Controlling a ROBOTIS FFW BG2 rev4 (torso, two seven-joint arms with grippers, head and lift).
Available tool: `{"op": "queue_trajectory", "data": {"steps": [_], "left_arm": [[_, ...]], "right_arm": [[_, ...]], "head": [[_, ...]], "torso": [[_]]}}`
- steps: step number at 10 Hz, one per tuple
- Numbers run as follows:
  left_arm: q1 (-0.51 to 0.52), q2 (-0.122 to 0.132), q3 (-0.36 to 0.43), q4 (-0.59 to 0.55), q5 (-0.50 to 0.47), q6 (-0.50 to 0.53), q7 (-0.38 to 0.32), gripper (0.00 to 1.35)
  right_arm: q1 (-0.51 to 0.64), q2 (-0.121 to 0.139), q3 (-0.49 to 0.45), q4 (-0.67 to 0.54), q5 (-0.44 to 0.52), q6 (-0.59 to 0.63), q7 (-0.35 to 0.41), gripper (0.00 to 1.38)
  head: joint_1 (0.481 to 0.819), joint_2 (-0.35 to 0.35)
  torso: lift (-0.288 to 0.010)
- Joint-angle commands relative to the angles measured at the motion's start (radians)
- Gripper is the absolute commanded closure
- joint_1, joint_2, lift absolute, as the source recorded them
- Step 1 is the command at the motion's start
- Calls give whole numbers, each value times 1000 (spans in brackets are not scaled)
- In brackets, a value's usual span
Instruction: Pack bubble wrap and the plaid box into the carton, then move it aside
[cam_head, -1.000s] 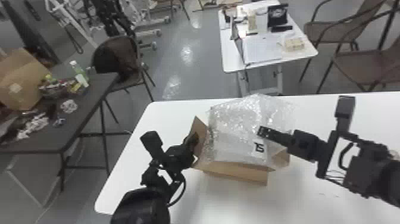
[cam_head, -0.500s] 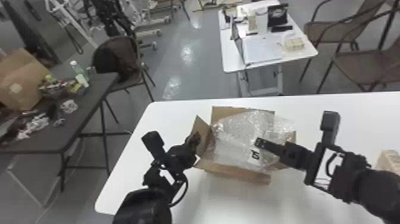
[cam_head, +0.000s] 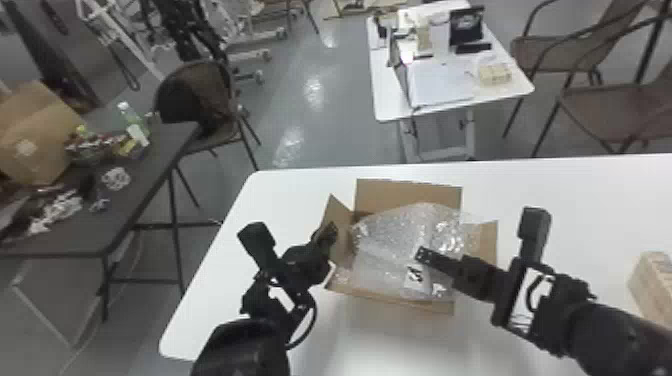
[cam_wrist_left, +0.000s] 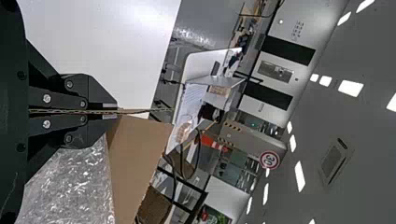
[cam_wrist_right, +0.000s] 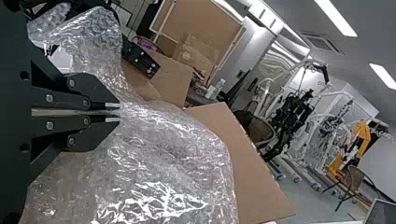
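Left gripper (cam_head: 328, 233) clamped on carton flap (cam_head: 337, 216); right gripper (cam_head: 424, 254) clamped on bubble wrap (cam_head: 395, 237).
The open carton (cam_head: 395, 301) sits on the white table (cam_head: 575, 195), between the two grippers. The bubble wrap lies inside it, beneath and around the right gripper's fingertips, which close on the film with a narrow gap. The plaid box (cam_head: 652, 282) rests on the table, to the right of the right gripper, well apart from it.
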Motion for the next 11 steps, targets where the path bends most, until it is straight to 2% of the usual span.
{"op": "queue_trajectory", "data": {"steps": [1,2,3,5,6,7,8,9,10,11], "left_arm": [[-1,0,-2,1,4,-2,0,1210],[4,0,1,1,8,-5,0,1210],[7,0,1,1,11,-5,0,1210],[13,0,5,1,20,-9,0,1210],[11,0,5,1,22,-11,0,1210],[11,0,8,1,22,-11,0,1210],[13,0,13,1,24,-13,0,1210],[14,0,16,1,28,-13,0,1210],[21,0,18,1,36,-17,0,1210],[25,3,19,0,45,-23,0,1210]], "right_arm": [[2,1,18,19,-20,-64,0,679],[5,1,15,5,-19,-67,5,364],[20,1,0,-30,-19,-78,12,162],[54,1,-29,-110,-25,-75,14,125],[74,1,-32,-132,-60,-73,15,125],[97,1,-35,-168,-102,-73,37,125],[129,1,-63,-234,-100,-61,66,125],[170,1,-115,-329,-13,-45,103,125],[221,1,-173,-443,151,-45,123,125],[281,-32,-209,-527,254,-84,138,125]], "head": [[695,350],[695,350],[695,350],[695,350],[695,350],[695,350],[695,350],[695,350],[695,350],[695,350]], "torso": [[-27],[-27],[-27],[-27],[-27],[-27],[-27],[-27],[-27],[-27]]}}
